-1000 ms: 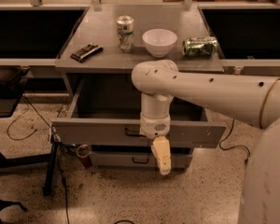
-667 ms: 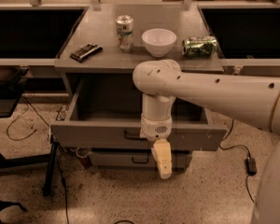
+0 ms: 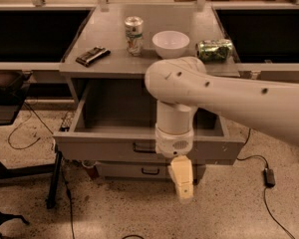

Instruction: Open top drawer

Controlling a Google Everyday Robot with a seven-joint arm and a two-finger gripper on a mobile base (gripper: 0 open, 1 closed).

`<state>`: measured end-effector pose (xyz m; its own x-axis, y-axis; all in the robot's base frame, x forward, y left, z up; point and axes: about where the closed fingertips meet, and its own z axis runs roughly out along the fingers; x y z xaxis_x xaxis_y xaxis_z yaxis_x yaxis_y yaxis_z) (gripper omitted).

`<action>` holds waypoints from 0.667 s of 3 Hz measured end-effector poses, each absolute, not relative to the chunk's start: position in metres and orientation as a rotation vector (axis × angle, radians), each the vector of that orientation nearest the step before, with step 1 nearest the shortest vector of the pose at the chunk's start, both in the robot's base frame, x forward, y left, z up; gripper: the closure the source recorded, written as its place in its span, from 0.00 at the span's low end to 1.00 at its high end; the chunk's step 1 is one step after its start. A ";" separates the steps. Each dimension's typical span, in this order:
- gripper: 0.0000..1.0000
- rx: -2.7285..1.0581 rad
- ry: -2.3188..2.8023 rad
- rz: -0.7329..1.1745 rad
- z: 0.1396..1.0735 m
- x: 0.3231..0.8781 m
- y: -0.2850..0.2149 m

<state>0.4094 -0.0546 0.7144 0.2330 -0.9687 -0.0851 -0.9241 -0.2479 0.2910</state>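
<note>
The top drawer [image 3: 99,146] is pulled far out from under the grey table [image 3: 104,31]; its grey inside shows and holds nothing that I can see. Its small black centre pull handle [image 3: 143,147] sits on the flat scuffed front, just left of my wrist. My gripper [image 3: 183,185] hangs down in front of the drawer front, right of the handle and below it, over the floor, apart from the handle. A narrower lower drawer [image 3: 139,170] with its own black handle sits shut beneath.
On the table top stand an upright can [image 3: 134,35], a white bowl [image 3: 171,43], a green can on its side [image 3: 215,49] and a dark flat snack bar [image 3: 92,55]. Cables [image 3: 25,133] and a power brick [image 3: 269,177] lie on the speckled floor. A black stand [image 3: 54,183] is at the left.
My arm and gripper have shifted slightly right and towards me. The drawer is pulled out slightly further than before.
</note>
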 end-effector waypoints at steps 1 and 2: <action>0.00 2.341 -1.808 -0.316 0.734 0.398 -0.056; 0.00 2.381 -1.892 -0.252 0.754 0.404 -0.055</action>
